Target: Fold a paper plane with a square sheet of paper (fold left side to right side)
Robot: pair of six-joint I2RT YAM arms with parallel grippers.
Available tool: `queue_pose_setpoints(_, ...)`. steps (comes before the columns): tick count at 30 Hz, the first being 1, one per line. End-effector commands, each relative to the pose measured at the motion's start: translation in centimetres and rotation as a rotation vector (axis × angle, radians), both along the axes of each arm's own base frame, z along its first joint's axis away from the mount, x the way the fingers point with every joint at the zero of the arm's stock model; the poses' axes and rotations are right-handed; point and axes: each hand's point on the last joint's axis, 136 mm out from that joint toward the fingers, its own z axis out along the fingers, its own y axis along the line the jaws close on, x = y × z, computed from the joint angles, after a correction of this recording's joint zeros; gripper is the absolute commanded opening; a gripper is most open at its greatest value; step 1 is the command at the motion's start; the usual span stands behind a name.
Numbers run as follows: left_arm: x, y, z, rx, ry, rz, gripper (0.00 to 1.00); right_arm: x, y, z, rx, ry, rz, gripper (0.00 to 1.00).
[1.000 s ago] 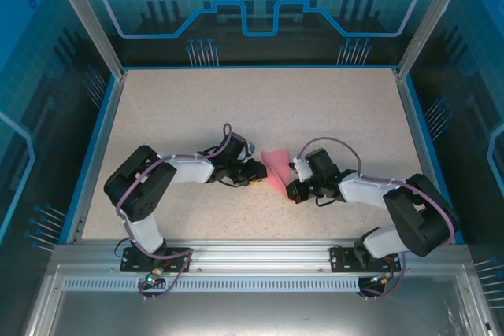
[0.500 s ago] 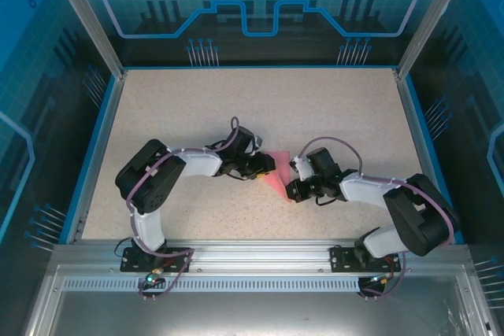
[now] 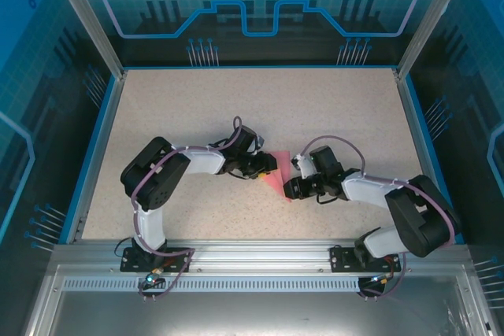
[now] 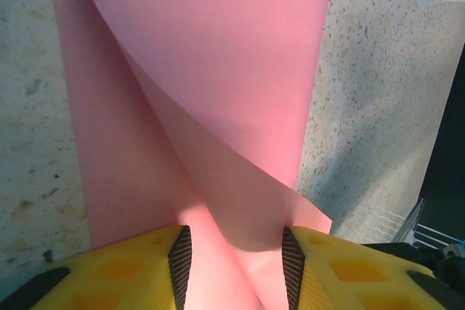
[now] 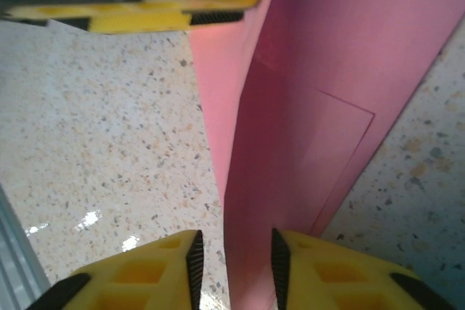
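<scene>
Now that the right gripper [image 5: 234,255] has just let go, its jaws stand apart, with the square sheet of paper [image 5: 312,107] loose between them on the table [image 5: 87,143]. The left gripper [image 4: 236,252], which has moved in closer, straddles the lifted flap without pinching it. I judge the fold is not yet pressed flat.

Arms [image 3: 197,161] had black joints, white links, purple cables; left gripper [image 4: 232,263] had yellow fingers [image 4: 116,274], black pads [image 4: 180,263].

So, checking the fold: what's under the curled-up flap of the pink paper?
A flat lower layer of the thin pink paper sheet, lying on the speckled beige tabletop; the table beneath it is covered.
</scene>
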Motion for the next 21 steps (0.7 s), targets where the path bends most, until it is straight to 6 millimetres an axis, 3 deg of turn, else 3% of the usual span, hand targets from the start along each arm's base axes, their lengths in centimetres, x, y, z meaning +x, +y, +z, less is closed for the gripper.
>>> queue_pose_setpoints(1,-0.6,-0.2,-1.1,0.023,0.024,-0.023,0.41,0.4,0.3,1.8,0.126,0.021,-0.012,0.4)
queue_pose_setpoints(8,-0.6,-0.2,-0.9,0.024,0.019,-0.024,0.41,2.9,0.8,3.6,0.266,0.096,-0.033,0.43)
queue_pose_setpoints(21,-0.7,-0.4,-0.7,0.02,0.017,-0.031,0.41,4.4,1.5,1.5,0.272,0.175,-0.051,0.32)
